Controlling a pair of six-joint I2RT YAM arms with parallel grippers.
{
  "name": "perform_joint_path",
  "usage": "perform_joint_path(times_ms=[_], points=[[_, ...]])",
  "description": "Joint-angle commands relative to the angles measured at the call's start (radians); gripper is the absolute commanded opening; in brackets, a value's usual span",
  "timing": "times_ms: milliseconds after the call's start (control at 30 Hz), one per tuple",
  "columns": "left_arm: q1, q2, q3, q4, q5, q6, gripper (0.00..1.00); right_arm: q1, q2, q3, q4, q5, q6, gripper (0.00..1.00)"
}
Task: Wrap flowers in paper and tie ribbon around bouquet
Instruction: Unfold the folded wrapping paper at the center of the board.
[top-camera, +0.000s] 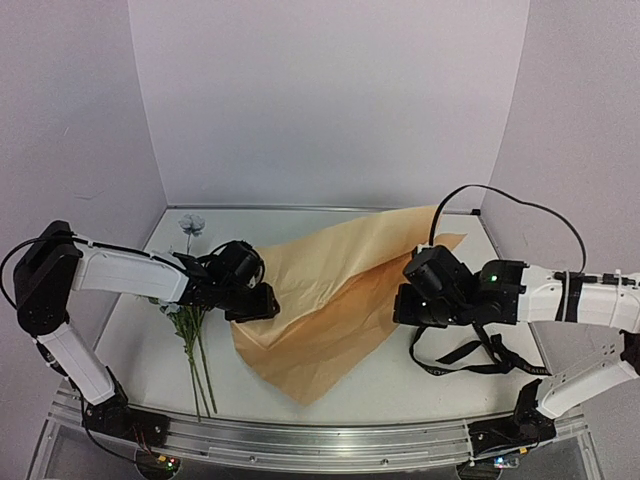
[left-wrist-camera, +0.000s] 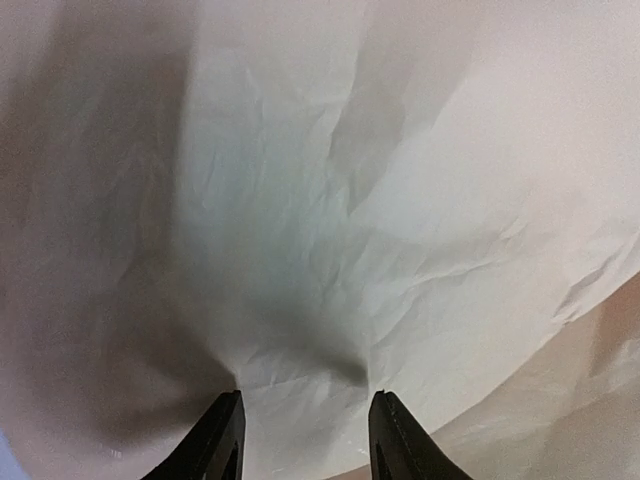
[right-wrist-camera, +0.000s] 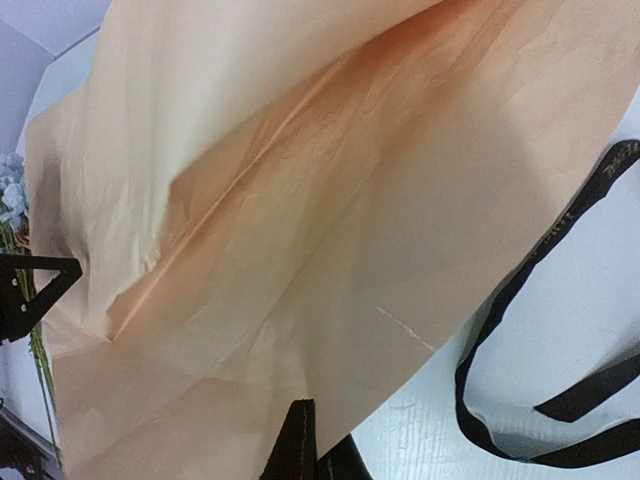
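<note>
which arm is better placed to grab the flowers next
Left. The flowers lie beside the left pincer, which is open, off the left edge of the paper. The right pincer is shut on the paper's opposite edge, across the sheet from them.

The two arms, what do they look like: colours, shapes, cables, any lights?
Both the left arm and the right arm have white tubular links with black joints and black wrist units. A thin black cable loops away from the right wrist, where a small green light glows. The jaws are black and taper to points.
</note>
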Motion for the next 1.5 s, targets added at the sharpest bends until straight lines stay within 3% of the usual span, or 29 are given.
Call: perform_joint_path(times_ms=[0,200,400,600,967,1133,1467], points=[[0.01,-0.052,-0.042,0.062,-0.032,-0.042,0.45,0.006,0.01,0.135,-0.226,0.046,-0.168,0.0],[0.015,-0.064,-0.06,0.08,-0.031,-0.048,0.46,0.006,0.033,0.19,-0.298,0.059,-0.243,0.0],[0.015,-0.037,-0.069,0.106,-0.004,-0.051,0.46,-0.002,0.021,0.141,-0.296,0.073,-0.314,0.0],[0.015,-0.011,-0.062,0.113,0.002,-0.049,0.45,-0.046,-0.028,0.047,-0.268,0.026,-0.284,0.0],[0.015,0.07,-0.066,0.128,-0.017,-0.057,0.39,-0.179,-0.017,-0.186,-0.004,-0.152,-0.267,0.0],[0.021,0.108,-0.075,0.123,-0.049,-0.074,0.37,-0.228,0.053,-0.182,0.051,-0.201,-0.285,0.0],[0.066,0.106,-0.183,0.115,-0.094,-0.194,0.25,-0.234,0.156,-0.057,0.039,-0.225,-0.341,0.0]])
